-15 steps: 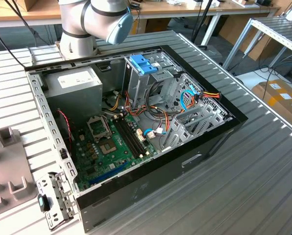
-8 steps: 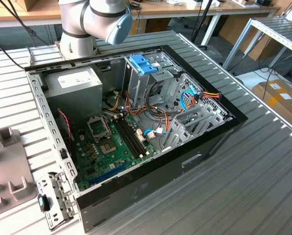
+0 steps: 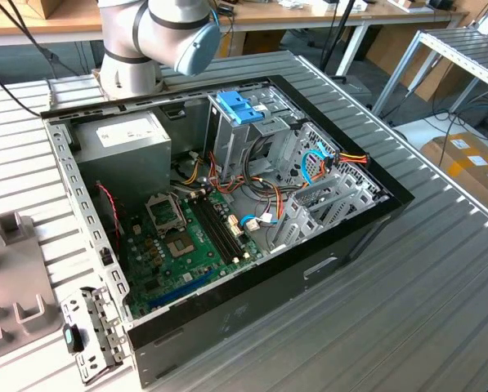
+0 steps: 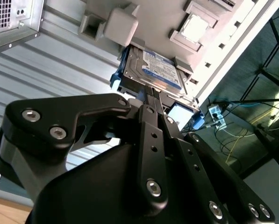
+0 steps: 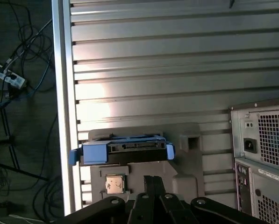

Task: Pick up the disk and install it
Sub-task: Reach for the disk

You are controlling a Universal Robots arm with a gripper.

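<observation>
**A:** Where is the disk at this moment?

**B:** The disk (image 4: 154, 70) stands upright, with its label showing, in a grey holder (image 4: 144, 18) on the ribbed metal surface (image 5: 176, 70). A light-blue bracket (image 5: 95, 151) clasps it on two sides. It is outside the open computer case (image 3: 252, 302).

**A:** And the end effector?

**B:** The end effector (image 4: 152, 95) is just above the top end of the disk. In the second wrist view its tips reach that edge, but I cannot tell if they touch it. Its two fingers appear pressed together, and nothing is between them.

**A:** Which way does the disk lie from it?

**B:** Below it, a little to one side. In the first wrist view the connector end of the disk faces the end effector. So I judge that the long axis runs up and down, and the blue tabs of the bracket stand out to either side.

**A:** Then the disk is not yet picked up?

**B:** No, I think it is not. It sits fully in the holder.
</observation>
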